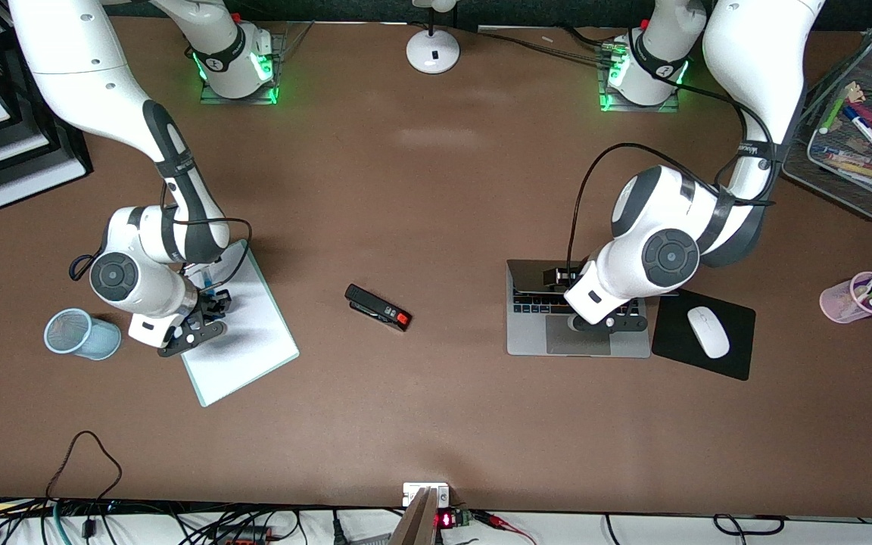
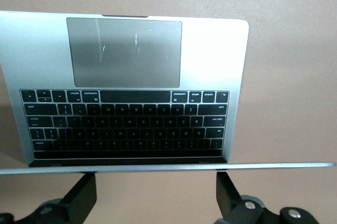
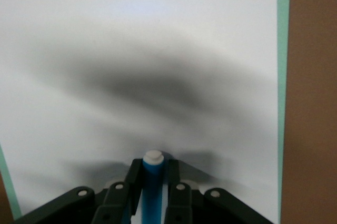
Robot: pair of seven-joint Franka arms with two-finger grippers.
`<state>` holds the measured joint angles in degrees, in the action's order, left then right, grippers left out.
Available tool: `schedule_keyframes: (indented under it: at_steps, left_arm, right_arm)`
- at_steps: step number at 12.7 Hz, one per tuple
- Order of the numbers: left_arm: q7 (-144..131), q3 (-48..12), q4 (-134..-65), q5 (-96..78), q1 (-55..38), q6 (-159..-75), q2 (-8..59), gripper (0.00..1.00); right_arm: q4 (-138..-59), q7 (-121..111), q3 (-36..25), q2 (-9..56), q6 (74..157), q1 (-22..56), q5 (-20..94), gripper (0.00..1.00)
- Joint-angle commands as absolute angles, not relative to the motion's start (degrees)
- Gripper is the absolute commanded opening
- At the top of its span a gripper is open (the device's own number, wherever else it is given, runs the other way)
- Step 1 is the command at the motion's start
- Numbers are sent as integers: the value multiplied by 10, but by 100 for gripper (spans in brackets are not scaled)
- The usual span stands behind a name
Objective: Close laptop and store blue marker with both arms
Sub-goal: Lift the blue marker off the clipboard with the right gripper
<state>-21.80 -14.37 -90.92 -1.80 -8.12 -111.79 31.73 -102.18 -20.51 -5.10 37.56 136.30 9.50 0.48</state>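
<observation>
The laptop (image 1: pixel 530 333) lies open toward the left arm's end of the table, with its lid upright. In the left wrist view its keyboard and trackpad (image 2: pixel 126 53) show, and the lid's edge (image 2: pixel 168 167) runs as a thin silver line just past my fingertips. My left gripper (image 1: pixel 557 278) (image 2: pixel 154 197) is open at that lid edge and holds nothing. My right gripper (image 1: pixel 214 301) (image 3: pixel 152 170) is shut on the blue marker (image 3: pixel 152 187), white end outward, just over a white pad with a green border (image 1: pixel 254 333).
A black stapler with a red end (image 1: pixel 378 308) lies mid-table. A blue mesh cup (image 1: pixel 80 333) lies beside the pad. A white mouse (image 1: pixel 708 331) sits on a black mouse pad (image 1: pixel 735 359). A pink cup of markers (image 1: pixel 864 297) and a mesh tray (image 1: pixel 807 151) stand at the left arm's end.
</observation>
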Motion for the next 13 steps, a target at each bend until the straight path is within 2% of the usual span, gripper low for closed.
schedule_keyframes:
  at_steps: [1,8,13]
  left_arm:
    - [-216,-144,-889,-11,-82,-1116,330,100]
    - [-216,-145,-889,-11,-83,-1151,339,100]
    - [-216,-144,-875,-11,-83,-1160,353,100]
  right_arm:
    - [-1027,-216,-52,373,1369,101,14,18]
    - [-1014,-218,-52,351,1369,99,14,12]
    - [-1000,-219,-46,282,1369,100,15,12]
